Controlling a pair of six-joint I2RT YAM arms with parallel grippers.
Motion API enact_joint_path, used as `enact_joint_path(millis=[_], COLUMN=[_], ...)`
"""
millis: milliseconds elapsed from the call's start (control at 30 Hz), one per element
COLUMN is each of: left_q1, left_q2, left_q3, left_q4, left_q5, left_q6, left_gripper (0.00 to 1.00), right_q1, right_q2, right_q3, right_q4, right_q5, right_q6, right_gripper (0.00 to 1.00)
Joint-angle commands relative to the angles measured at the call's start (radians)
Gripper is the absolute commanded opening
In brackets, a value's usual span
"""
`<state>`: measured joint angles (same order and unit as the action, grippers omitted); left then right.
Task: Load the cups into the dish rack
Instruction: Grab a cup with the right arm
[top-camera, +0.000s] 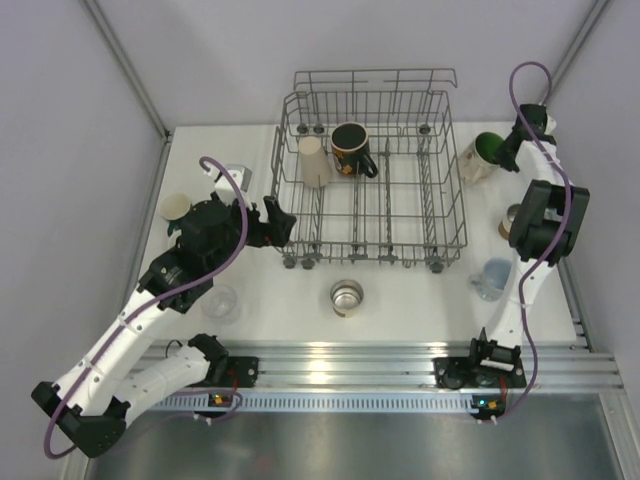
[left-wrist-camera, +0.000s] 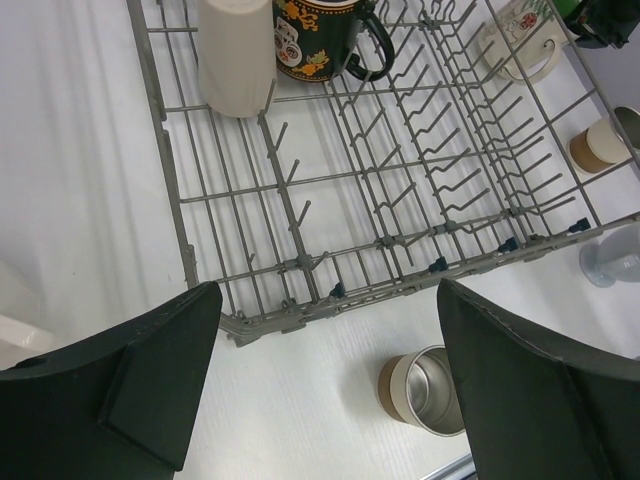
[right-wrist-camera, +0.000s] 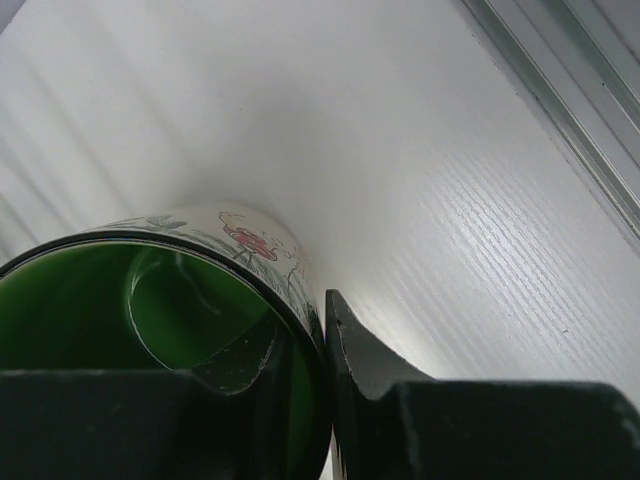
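dish rack (top-camera: 372, 100): grey | mug (right-wrist-camera: 150, 290): green inside, red flower print | tumbler (left-wrist-camera: 235, 50): cream | fingers (right-wrist-camera: 355, 360): black

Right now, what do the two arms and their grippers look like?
Both the left arm and right arm have white tubular links with black joints. A purple cable loops along each. The left gripper and right gripper have broad, matte black fingers.

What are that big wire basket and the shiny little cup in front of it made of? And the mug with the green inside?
Dish rack: grey metal wire, dull finish, possibly coated; thin rods.
Shiny cup: likely steel, mirror-bright inside, brown band outside.
Green-lined mug: apparently glazed ceramic; glossy, painted pattern.
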<state>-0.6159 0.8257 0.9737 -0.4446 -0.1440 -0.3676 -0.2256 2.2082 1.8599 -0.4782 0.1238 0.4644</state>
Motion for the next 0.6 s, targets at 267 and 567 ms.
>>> enact_joint_path(millis=[267, 567], left_q1=[0.001, 0.002], left_q2=[-0.011, 0.023], left_q3=[0.033, 0.121], left_q4=[0.06, 0.06], left_q5=[0.058, 0.243], left_q6=[-0.04, -0.085], left_gripper=[0.98, 0.96], right_q1=[-0.034, -0.038], right_q2=[-0.304, -0.586], right_q3=[0.01, -0.138], right_q4=[0.105, 0.244], right_q5=[0.042, -0.116], right_q6=[0.048, 0.123], right_gripper=[0.0, 0.0])
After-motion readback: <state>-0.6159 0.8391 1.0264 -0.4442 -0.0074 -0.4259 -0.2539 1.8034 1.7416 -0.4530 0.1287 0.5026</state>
